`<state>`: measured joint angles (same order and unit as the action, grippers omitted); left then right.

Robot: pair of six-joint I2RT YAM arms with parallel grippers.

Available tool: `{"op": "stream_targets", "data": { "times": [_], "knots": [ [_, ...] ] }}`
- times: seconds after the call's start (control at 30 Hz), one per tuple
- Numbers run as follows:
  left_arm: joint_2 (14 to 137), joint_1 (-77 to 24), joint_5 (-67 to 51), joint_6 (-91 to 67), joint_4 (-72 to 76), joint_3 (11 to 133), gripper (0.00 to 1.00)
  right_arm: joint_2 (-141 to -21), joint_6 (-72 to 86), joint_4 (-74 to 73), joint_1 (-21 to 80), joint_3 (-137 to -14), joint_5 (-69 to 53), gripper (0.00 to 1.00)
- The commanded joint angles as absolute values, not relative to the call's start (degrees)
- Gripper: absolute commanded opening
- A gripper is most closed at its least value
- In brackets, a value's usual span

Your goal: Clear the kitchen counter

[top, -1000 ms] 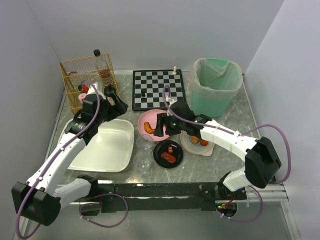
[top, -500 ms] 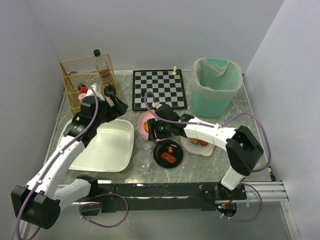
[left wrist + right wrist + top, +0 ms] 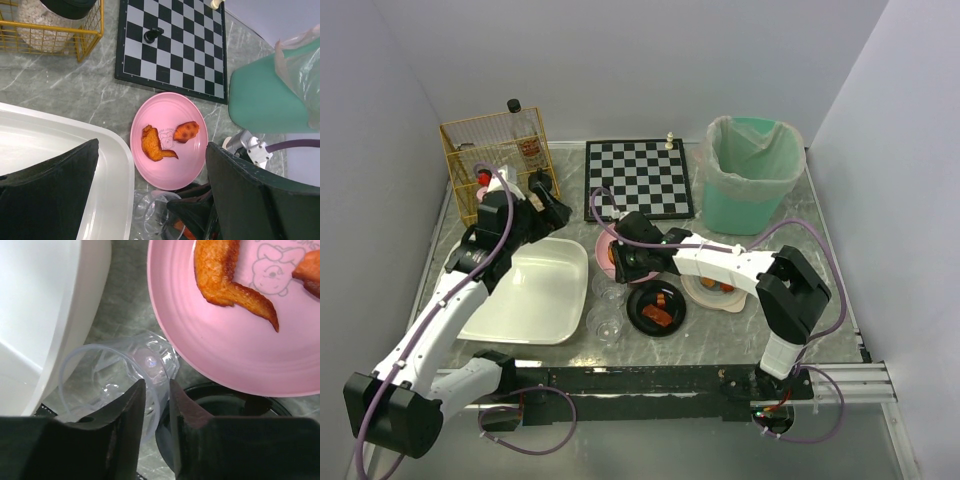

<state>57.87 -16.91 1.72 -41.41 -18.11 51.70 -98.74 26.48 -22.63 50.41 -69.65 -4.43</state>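
Grey marble-patterned kitchen counter (image 3: 720, 340) fills the whole workspace beneath both arms. On it, right at the right gripper (image 3: 157, 390), stands a clear plastic cup (image 3: 150, 362). The two fingers are narrowly parted and straddle its rim, though I cannot tell whether they pinch it. Just beyond those fingers lies a round pink plate (image 3: 225, 350) carrying a fried chicken wing (image 3: 225, 275). A white rectangular tub (image 3: 45, 300) sits to their left and a round black plate (image 3: 220, 400) just to their right. The left gripper (image 3: 152, 150) hovers near the tub's far edge, fingers spread wide. Ahead of it lie the pink plate and a black-and-white chessboard (image 3: 170, 45), with a green bin (image 3: 265, 95) off to its right.
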Motion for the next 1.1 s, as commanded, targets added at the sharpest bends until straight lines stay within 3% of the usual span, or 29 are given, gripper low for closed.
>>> {"op": "stream_targets", "data": {
  "times": [0.0, 0.07, 0.23, 0.57, 0.77, 1.07],
  "knots": [
    [57.5, -16.3, 0.6, -41.3, -15.2, 50.8, 0.91, -98.9, 25.6, -24.0, 50.7, -71.9, -2.7, 0.31],
    [57.7, -16.2, 0.5, -41.4, -14.9, 50.8, 0.91, -98.8, 25.4, -24.1, 50.7, -72.1, -3.0, 0.25],
    [57.7, -16.1, 0.5, -41.3, -14.9, 51.3, 0.9, -97.6, 25.0, -23.9, 50.7, -72.0, -4.0, 0.0],
    [55.7, -16.2, -0.4, -40.2, -12.0, 53.1, 0.94, -85.5, 25.7, -17.8, 46.4, -66.0, -6.2, 0.0],
    [55.2, -16.1, -6.3, -43.8, -5.4, 51.8, 0.95, -76.3, 32.7, -2.4, 35.5, -56.9, -27.6, 0.0],
    [57.1, -16.6, -24.8, -57.1, 12.8, 50.1, 0.99, -65.9, 41.9, 17.5, 26.8, -48.6, -41.4, 0.0]
  ]
}}
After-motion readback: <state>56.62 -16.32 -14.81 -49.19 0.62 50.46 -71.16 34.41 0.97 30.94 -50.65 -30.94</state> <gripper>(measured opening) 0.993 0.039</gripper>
